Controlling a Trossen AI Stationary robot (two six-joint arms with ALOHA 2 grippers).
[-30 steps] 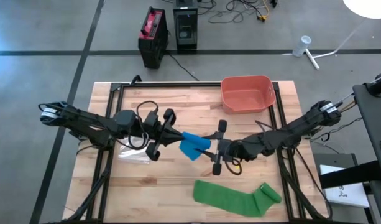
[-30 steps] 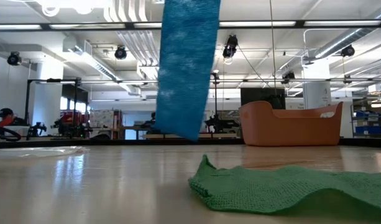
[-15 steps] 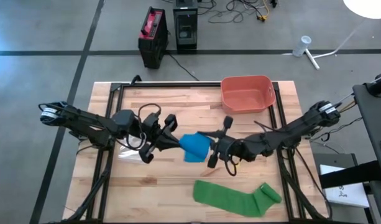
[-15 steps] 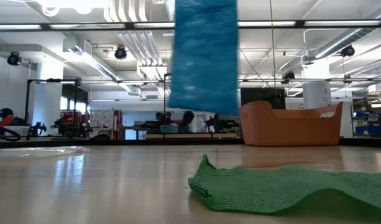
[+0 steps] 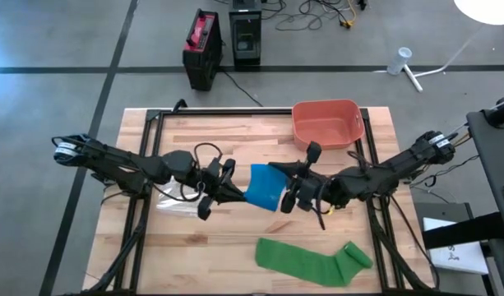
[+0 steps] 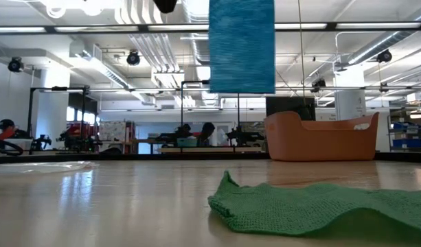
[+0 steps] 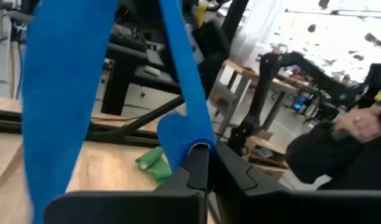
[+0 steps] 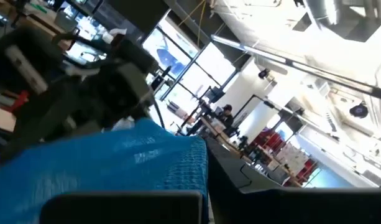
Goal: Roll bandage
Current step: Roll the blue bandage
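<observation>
We see the blue bandage held up off the wooden surface, stretched between the two arms just in front of the orange bin. The left gripper sits at the bandage's left edge, on the side away from the bin, with its fingers pressed together on the cloth; in its own wrist view the blue strip runs up from the fingers and a fold of it is nipped at the fingertips. The right gripper meets the bandage at its right edge, closer to the bin, and it too is clamped tight on the fabric, with blue weave lying right across its fingers. From the low view, we see the bandage hanging as a flat band high over the surface, left of the bin.

A green bandage lies flat on the surface well in front of the bin, partly rolled at its right end. A clear plastic wrapper lies under the left arm, far to the left of the bin.
</observation>
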